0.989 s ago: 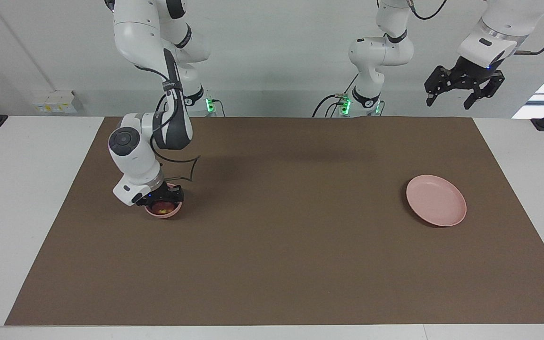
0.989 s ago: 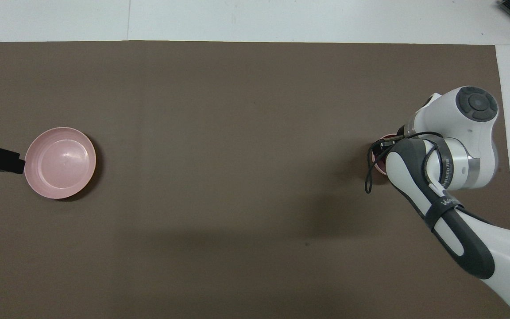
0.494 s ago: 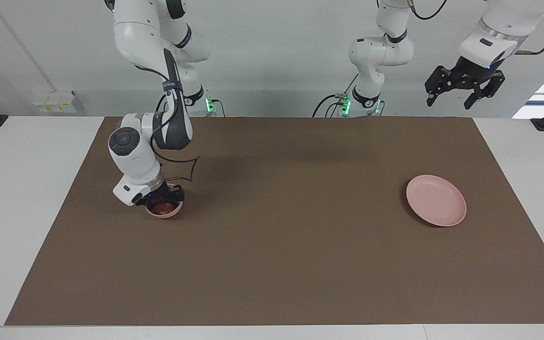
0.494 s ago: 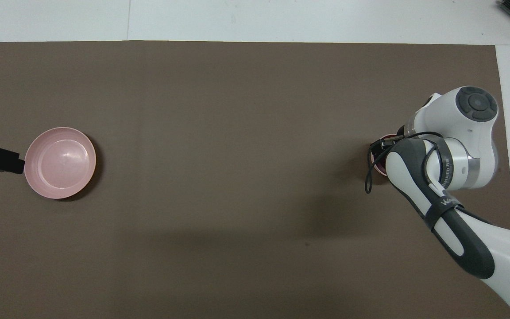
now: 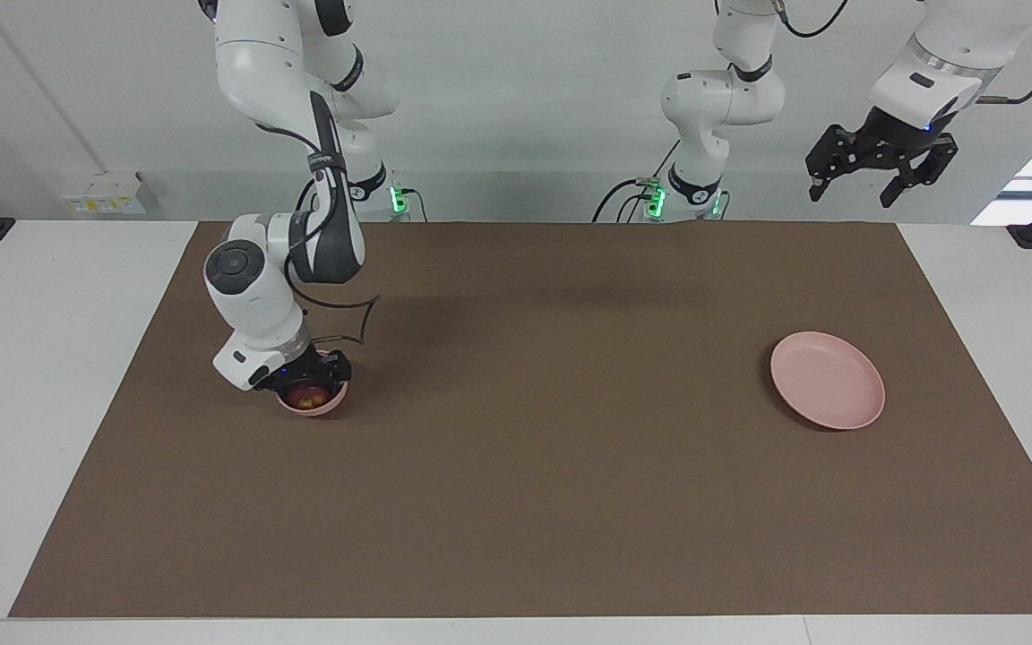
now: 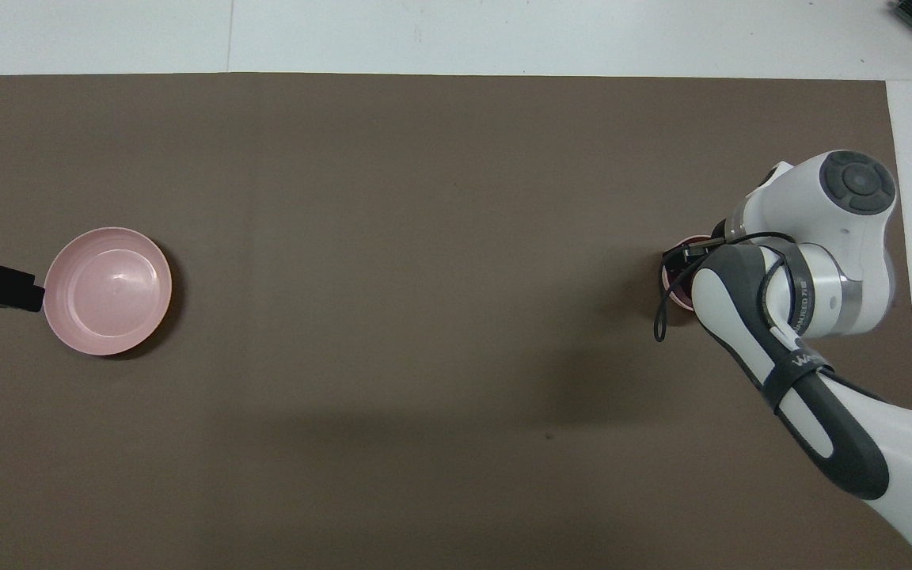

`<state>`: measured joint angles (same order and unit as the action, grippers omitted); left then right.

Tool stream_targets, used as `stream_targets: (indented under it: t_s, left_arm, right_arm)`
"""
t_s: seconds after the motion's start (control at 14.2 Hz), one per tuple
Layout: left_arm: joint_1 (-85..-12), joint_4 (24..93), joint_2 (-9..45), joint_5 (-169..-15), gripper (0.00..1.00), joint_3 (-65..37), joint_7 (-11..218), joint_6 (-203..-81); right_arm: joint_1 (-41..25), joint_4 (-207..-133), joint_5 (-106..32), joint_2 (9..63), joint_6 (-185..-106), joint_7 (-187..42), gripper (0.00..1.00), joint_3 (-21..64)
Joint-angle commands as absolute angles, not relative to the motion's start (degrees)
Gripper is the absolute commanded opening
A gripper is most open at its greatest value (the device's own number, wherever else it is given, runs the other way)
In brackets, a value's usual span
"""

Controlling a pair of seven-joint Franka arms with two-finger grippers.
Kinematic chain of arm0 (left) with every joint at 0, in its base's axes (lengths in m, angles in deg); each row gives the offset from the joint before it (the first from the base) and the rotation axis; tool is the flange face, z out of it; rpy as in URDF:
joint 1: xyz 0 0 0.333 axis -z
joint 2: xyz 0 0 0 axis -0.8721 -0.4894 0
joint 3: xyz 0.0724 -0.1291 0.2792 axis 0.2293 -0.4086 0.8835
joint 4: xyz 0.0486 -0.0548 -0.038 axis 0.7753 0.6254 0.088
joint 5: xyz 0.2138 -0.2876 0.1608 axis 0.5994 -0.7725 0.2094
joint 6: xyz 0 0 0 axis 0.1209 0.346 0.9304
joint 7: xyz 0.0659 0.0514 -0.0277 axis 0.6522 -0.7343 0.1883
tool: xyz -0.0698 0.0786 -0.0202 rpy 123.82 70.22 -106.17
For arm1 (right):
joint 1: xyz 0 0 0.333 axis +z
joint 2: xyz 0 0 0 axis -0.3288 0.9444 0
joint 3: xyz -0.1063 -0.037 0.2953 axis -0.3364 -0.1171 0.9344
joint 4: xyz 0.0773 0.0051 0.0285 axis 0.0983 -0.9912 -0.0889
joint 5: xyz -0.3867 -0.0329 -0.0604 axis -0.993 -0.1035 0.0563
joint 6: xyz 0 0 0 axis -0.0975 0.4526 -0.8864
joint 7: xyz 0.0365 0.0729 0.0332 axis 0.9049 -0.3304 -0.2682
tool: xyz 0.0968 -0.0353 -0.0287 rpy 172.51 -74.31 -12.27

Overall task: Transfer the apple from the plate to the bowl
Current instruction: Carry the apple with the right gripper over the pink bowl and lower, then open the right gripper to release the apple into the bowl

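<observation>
The dark red apple (image 5: 308, 397) lies in the small pink bowl (image 5: 326, 408) toward the right arm's end of the table. My right gripper (image 5: 306, 378) hangs just above the apple, fingers apart over the bowl. In the overhead view the right arm hides most of the bowl (image 6: 668, 276). The flat pink plate (image 5: 828, 380) sits bare toward the left arm's end and also shows in the overhead view (image 6: 108, 290). My left gripper (image 5: 879, 175) waits open, raised high near that end of the table.
A brown mat (image 5: 552, 466) covers the table between the bowl and the plate. White table margins (image 5: 41, 376) lie at both ends. The left gripper's black tip (image 6: 28, 289) shows beside the plate in the overhead view.
My right arm has risen slightly over the bowl while the apple has stayed in it. The left arm and the plate have not moved.
</observation>
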<state>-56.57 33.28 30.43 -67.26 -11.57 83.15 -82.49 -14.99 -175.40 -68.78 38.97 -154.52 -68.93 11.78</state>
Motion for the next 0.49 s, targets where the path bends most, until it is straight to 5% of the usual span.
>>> stream_targets:
  t_s: [0.0,0.42]
  left_arm:
    - [-56.92,34.38,31.72,-66.74,1.00,-11.89,83.65,-82.05]
    - [-57.36,34.29,31.63,-66.83,1.00,-11.71,83.04,-81.97]
  right_arm:
    - [-14.81,-174.26,-68.93,35.56,-151.82,-65.90,1.00,12.25]
    - [-15.59,-169.33,-69.81,25.98,-138.64,-63.60,1.00,12.07]
